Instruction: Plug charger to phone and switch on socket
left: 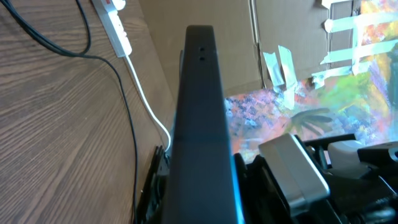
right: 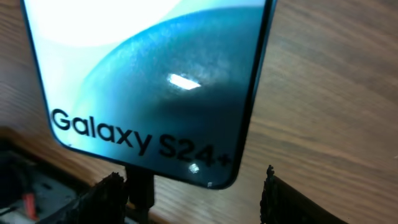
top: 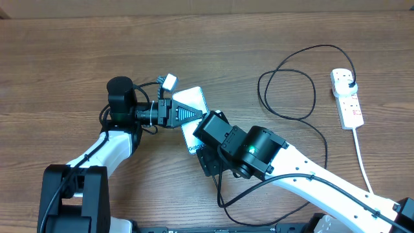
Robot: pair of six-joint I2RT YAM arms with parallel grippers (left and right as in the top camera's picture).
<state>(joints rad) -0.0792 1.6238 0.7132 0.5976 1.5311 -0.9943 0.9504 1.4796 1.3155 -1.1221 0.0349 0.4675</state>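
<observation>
Holding the slim light-blue glossy smartphone (top: 194, 100) over the brown wooden desk (top: 65, 65), the left tool (top: 186, 114) is clamped shut on it, likely to steady the port end. Just below the lettered end the right tool (right: 193, 198) stands spread wide, gripping nothing. The small black connector tip (right: 140, 185) of the long thin black charger cable (top: 291, 84) looks seated there. The white elongated power strip (top: 348, 103) lies well apart at far right, its switch probably next

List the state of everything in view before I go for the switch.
left fingers: shut on phone.
right fingers: open, flanking the connector.
phone: held, screen facing up.
charger: connector at phone's bottom edge, seemingly inserted; plug in socket.
socket: charger plugged in; switch position unreadable.
</observation>
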